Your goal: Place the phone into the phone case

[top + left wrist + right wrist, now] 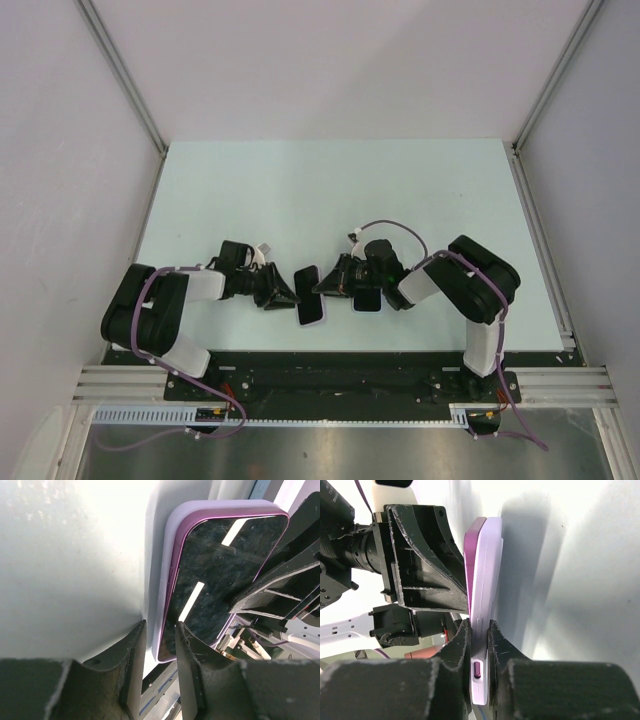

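Lilac soft phone case, lower centre of top view, pinched edge-on in my right gripper; purple-rimmed dark-glass phone looks part-seated, one edge proud. My left gripper straddles its end, grip unclear. Next, I judge: press flush.

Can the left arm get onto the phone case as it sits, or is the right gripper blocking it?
Probably yes. The left gripper has its fingers either side of one end of the phone case, while the right gripper is clamped elsewhere on its rim, leaving that end free.
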